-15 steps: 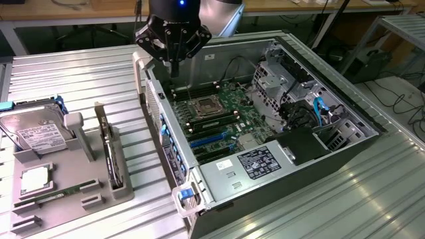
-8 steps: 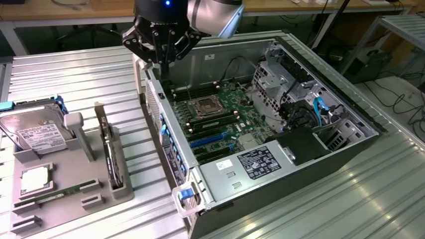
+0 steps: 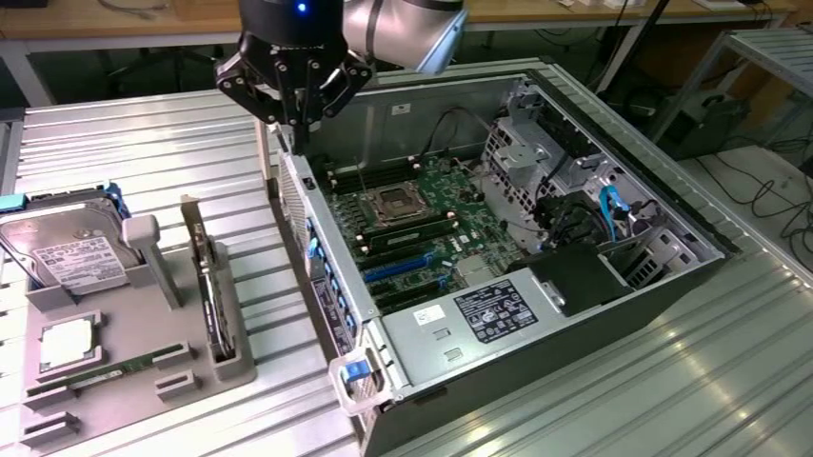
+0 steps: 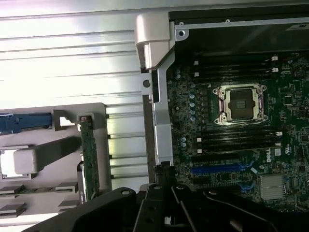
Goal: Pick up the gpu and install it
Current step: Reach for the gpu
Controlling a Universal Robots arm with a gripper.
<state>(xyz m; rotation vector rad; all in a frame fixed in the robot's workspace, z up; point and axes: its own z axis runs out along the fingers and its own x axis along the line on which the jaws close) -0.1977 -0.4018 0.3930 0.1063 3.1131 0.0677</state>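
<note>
The gpu (image 3: pixel 208 281) is standing on its long edge in a slot of the grey holder (image 3: pixel 133 319) at the exterior view's lower left. It is probably parked upright so that its top edge is offered for a pinch from above. In the wrist view, the gpu (image 4: pixel 90 154) is showing as a thin green strip, edge on, in the holder (image 4: pixel 67 145). The hard drive (image 3: pixel 70 249) and the memory stick (image 3: pixel 112 373) are sitting in their own places in the same holder, apart from the card.

The case (image 3: pixel 420 109) is lying on its side on the ribbed table (image 3: pixel 152 152) with its panel off. That is leaving the motherboard (image 3: pixel 406 224) facing up, and the blue slots (image 3: pixel 400 267) are bare, so a card could go straight down into them. The same blue slots (image 4: pixel 222 169) are lying beyond the case's rear wall in the wrist view.

The gripper (image 3: pixel 295 122) is hanging at the exterior view's upper centre-left, pointing down over the far end of the case's rear wall. It is well apart from the gpu. Its tips are looking drawn close together, with nothing between them, and it is touching nothing that I can make out. In the wrist view, the gripper (image 4: pixel 164 188) is appearing as dark links meeting over the wall's edge. By my reading the card is not yet picked up.
</note>
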